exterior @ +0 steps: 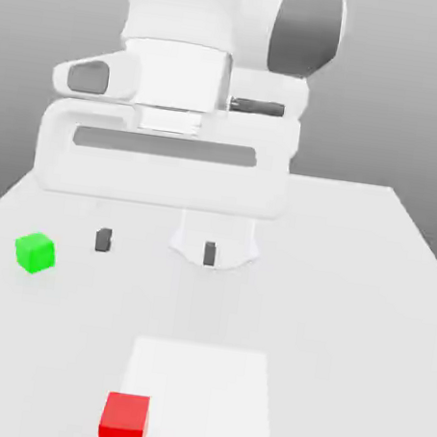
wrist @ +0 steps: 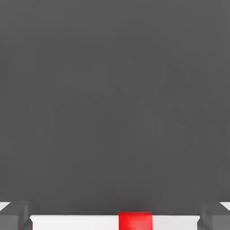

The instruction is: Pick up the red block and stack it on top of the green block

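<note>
Nearest the exterior camera, the red block (exterior: 125, 423) sits on the white table (exterior: 347, 307), at the near corner, on the exterior view's left, of a brighter white square patch (exterior: 204, 395) marked on the tabletop; the cube rests flat, one face toward the viewer, its top a slightly lighter red. Farther back and toward the exterior view's left, the green block (exterior: 35, 252) stands alone on the bare surface, turned a little so that two side faces show, well apart from the red block. Beyond the green block and more toward the middle hangs the gripper (exterior: 157, 246), its two dark fingertips (exterior: 103, 239) set wide apart above the table with nothing between them, so the jaws stand fully open and hold nothing. Above them spreads the broad white hand body (exterior: 161, 171), and behind it rises the arm (exterior: 228, 29) with a dark grey joint cover, over its pale round base on the table. The tabletop is plain matte white, narrowing toward the far edge, and behind it the room is a smooth grey backdrop, darker low down and lighter higher up. In the hand view, the red block (wrist: 135, 220) shows against a strip of white surface, between the two dark fingertips (wrist: 14, 216) at the corners, beneath a uniform dark grey field.
</note>
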Controlling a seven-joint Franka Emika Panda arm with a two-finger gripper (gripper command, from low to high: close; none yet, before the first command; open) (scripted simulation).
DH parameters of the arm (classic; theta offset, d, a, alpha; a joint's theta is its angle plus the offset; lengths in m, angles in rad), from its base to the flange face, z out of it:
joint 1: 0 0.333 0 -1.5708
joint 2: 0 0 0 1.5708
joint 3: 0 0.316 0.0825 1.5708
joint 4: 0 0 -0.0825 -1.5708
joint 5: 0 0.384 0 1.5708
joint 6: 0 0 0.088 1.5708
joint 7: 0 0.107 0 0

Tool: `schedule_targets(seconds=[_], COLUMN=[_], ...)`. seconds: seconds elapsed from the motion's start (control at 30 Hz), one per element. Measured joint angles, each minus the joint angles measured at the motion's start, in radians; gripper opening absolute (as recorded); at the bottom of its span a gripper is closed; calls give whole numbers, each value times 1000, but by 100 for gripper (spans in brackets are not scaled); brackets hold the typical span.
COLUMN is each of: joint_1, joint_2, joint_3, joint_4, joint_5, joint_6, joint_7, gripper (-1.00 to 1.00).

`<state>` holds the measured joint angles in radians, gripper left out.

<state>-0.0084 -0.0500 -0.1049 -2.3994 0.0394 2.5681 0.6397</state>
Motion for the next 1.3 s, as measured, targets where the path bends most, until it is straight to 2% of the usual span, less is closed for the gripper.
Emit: schedule_targets(seconds=[0.23, 0.4, 0.43, 0.63, 0.8, 0.9, 1.0, 1.07, 1.17, 1.3], joint_1=[-30, -56, -59, -61, -46, -83, -168, -273, -433, -563], joint_2=[254, 435, 455, 464, 328, 235, 149, 91, 7, -97], joint_3=[-5, 23, 27, 30, 8, -76, -184, -241, -292, -358], joint_4=[-33, -13, -10, -8, -30, -82, -154, -203, -277, -377], joint_5=[17, 50, 56, 56, 25, -27, -101, -152, -218, -277], joint_6=[91, 227, 243, 251, 137, 101, 93, 89, 84, 84], joint_7=[-57, -87, -91, -92, -69, -6, 86, 151, 239, 336], gripper=[0, 0, -100, -100, -100, -100, -100, -100, -100, -100])
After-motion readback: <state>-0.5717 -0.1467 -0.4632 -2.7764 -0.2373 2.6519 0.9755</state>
